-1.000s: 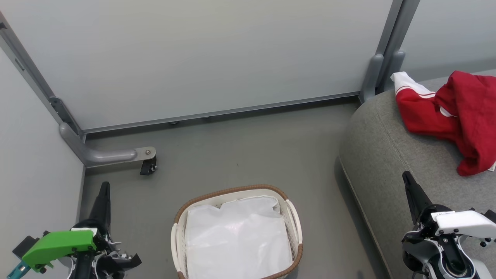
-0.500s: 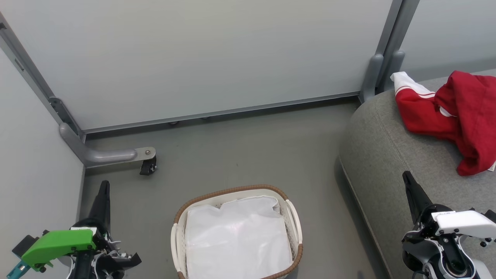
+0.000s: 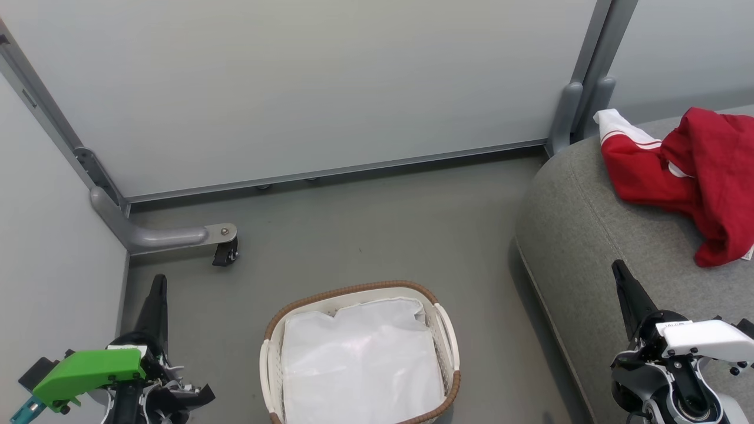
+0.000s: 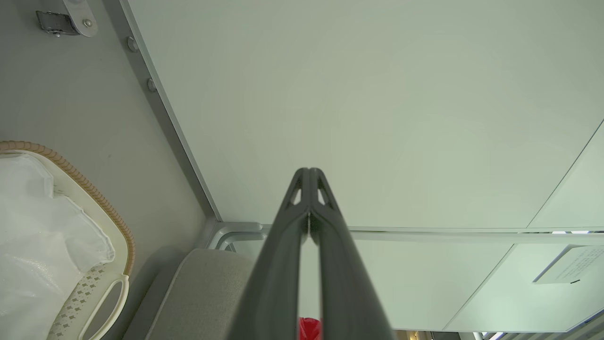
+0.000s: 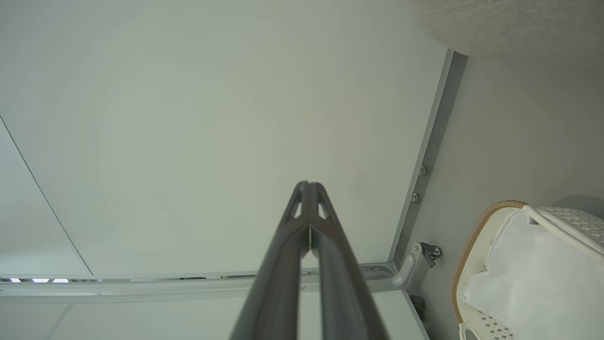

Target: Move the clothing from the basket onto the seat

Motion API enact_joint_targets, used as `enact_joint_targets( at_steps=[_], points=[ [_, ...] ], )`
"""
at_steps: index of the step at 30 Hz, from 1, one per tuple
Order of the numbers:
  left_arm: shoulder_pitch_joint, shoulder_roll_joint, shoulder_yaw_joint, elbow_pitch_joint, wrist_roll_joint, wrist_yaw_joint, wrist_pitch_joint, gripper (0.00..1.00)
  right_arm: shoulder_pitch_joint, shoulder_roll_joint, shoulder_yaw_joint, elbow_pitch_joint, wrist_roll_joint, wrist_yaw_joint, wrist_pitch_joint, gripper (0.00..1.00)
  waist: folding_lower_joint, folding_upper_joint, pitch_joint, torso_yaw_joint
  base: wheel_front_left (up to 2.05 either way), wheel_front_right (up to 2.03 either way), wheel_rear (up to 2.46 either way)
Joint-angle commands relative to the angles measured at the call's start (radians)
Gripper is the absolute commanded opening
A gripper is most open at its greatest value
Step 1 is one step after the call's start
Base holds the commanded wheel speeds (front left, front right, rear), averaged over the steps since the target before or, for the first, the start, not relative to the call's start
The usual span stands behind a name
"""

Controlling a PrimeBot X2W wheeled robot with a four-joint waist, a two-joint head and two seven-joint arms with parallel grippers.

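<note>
The red clothing [image 3: 695,171], trimmed with white stripes, lay crumpled on the grey seat [image 3: 589,235] at the right. The basket [image 3: 353,290] stood on the floor [image 3: 383,235], well apart from it, with a white liner sheet [image 3: 359,365] inside. The left gripper [image 3: 158,280] and right gripper [image 3: 618,268] hung low, jaws pressed together, pinching nothing. Nothing had shifted over the last second, so the task looked finished. A wall notice [image 4: 568,269] and a small tag [image 3: 749,254] at the clothing's edge were too small to read.
</note>
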Motion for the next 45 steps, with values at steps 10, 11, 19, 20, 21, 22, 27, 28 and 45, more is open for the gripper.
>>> enact_joint_targets(
  at_steps=[10,11,19,20,21,22,27,28,45],
  points=[
    [-0.01,0.007,0.002,-0.002,-0.003,-0.006,0.005,0.0,0.011,-0.006,-0.002,-0.003,0.003,0.0,0.001,0.0,0.0,0.0,0.0,0.0,0.0,0.0,0.0],
    [-0.01,0.007,0.002,-0.002,-0.003,-0.006,0.005,0.0,0.011,-0.006,-0.002,-0.003,0.003,0.0,0.001,0.0,0.0,0.0,0.0,0.0,0.0,0.0,0.0],
    [-0.01,0.007,0.002,-0.002,-0.003,-0.006,0.005,0.0,0.011,-0.006,-0.002,-0.003,0.003,0.0,0.001,0.0,0.0,0.0,0.0,0.0,0.0,0.0,0.0],
    [-0.01,0.007,0.002,-0.002,-0.003,-0.006,0.005,0.0,0.011,-0.006,-0.002,-0.003,0.003,0.0,0.001,0.0,0.0,0.0,0.0,0.0,0.0,0.0,0.0],
    [-0.01,0.007,0.002,-0.002,-0.003,-0.006,0.005,0.0,0.011,-0.006,-0.002,-0.003,0.003,0.0,0.001,0.0,0.0,0.0,0.0,0.0,0.0,0.0,0.0],
    [-0.01,0.007,0.002,-0.002,-0.003,-0.006,0.005,0.0,0.011,-0.006,-0.002,-0.003,0.003,0.0,0.001,0.0,0.0,0.0,0.0,0.0,0.0,0.0,0.0],
    [-0.01,0.007,0.002,-0.002,-0.003,-0.006,0.005,0.0,0.011,-0.006,-0.002,-0.003,0.003,0.0,0.001,0.0,0.0,0.0,0.0,0.0,0.0,0.0,0.0],
    [-0.01,0.007,0.002,-0.002,-0.003,-0.006,0.005,0.0,0.011,-0.006,-0.002,-0.003,0.003,0.0,0.001,0.0,0.0,0.0,0.0,0.0,0.0,0.0,0.0],
    [-0.01,0.007,0.002,-0.002,-0.004,-0.006,0.005,0.0,0.011,-0.006,-0.002,-0.003,0.004,0.0,0.001,0.0,0.0,0.0,0.0,0.0,0.0,0.0,0.0]
  ],
)
